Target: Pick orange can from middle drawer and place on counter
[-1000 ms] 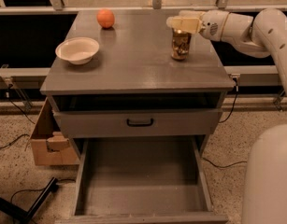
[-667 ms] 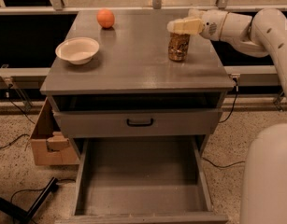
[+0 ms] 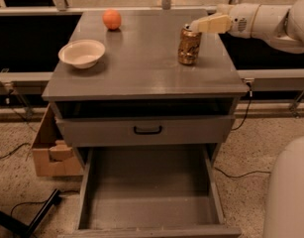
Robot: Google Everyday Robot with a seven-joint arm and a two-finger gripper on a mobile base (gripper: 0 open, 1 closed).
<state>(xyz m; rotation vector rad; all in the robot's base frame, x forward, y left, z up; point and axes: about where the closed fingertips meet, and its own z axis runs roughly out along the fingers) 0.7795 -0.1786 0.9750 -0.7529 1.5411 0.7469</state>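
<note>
The orange can stands upright on the counter, near its right edge. My gripper reaches in from the right, with its beige fingertips level with the can's silver top, at its right rim. The gripper is open and the can stands on its own. The middle drawer is pulled out below, and its grey floor is bare.
A white bowl sits at the counter's left and an orange ball at the back left. A closed drawer front with a black handle is above the open drawer. A cardboard box stands on the floor at left.
The gripper has drawn back to the right off the can's top. The can stays upright on the counter in nearly the same spot.
</note>
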